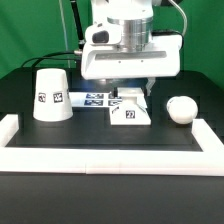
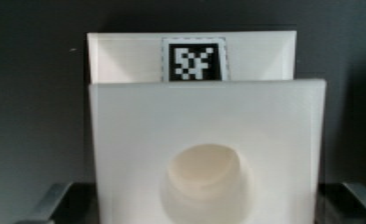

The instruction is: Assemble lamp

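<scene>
The square white base block (image 1: 130, 110) lies at the table's middle, with a black tag on its front. In the wrist view the base block (image 2: 206, 120) fills the picture, showing a tag and a round socket hole. My gripper (image 1: 127, 92) hangs right over it, open. Its dark fingertips (image 2: 55, 203) stand on either side of the block with a small gap on each side. The conical shade (image 1: 51, 95) stands on the exterior view's left. The round bulb (image 1: 181, 109) lies on the exterior view's right.
The marker board (image 1: 97, 99) lies flat just behind and left of the base block. A long white border rail (image 1: 100, 158) runs along the table's front and up both sides. Cables hang behind the arm.
</scene>
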Robot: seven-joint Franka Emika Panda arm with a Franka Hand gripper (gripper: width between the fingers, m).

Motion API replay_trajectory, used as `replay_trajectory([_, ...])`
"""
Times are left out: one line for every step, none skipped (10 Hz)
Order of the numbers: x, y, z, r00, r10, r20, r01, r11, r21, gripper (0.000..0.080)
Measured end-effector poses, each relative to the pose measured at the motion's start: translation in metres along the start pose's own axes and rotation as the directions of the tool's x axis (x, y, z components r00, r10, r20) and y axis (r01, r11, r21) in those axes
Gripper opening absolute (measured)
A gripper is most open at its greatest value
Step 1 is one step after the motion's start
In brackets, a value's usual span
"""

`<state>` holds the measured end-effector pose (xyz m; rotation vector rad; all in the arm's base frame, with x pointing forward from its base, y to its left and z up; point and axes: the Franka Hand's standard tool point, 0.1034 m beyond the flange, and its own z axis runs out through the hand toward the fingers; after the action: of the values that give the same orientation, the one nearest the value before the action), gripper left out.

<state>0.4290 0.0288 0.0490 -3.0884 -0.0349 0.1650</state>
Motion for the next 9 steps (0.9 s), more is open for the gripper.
replay_trajectory([0.000, 0.000, 0.000, 1.000, 0.000, 0.000, 0.000, 1.000, 0.000, 0.0534])
replay_trajectory([0.000, 0.000, 0.000, 1.000, 0.000, 0.000, 0.000, 1.000, 0.000, 0.0534])
replay_trajectory([0.000, 0.000, 0.000, 1.000, 0.000, 0.000, 0.000, 1.000, 0.000, 0.0534])
replay_trajectory([0.000, 0.000, 0.000, 1.000, 0.000, 0.000, 0.000, 1.000, 0.000, 0.0534])
replay_trajectory([0.003, 0.000, -0.001, 1.000, -0.015, 0.003, 0.015, 1.000, 0.001, 0.0534])
replay_trajectory([0.017, -0.001, -0.005, 1.000, -0.030, -0.004, 0.030, 1.000, 0.004, 0.0534])
replay_trajectory([0.032, -0.003, -0.005, 0.999, -0.032, -0.016, 0.032, 0.999, 0.005, 0.0535])
replay_trajectory([0.045, -0.005, -0.005, 0.999, -0.036, -0.023, 0.036, 0.999, 0.006, 0.0535])
replay_trajectory([0.060, -0.008, -0.007, 0.998, -0.040, -0.038, 0.040, 0.999, 0.007, 0.0535])
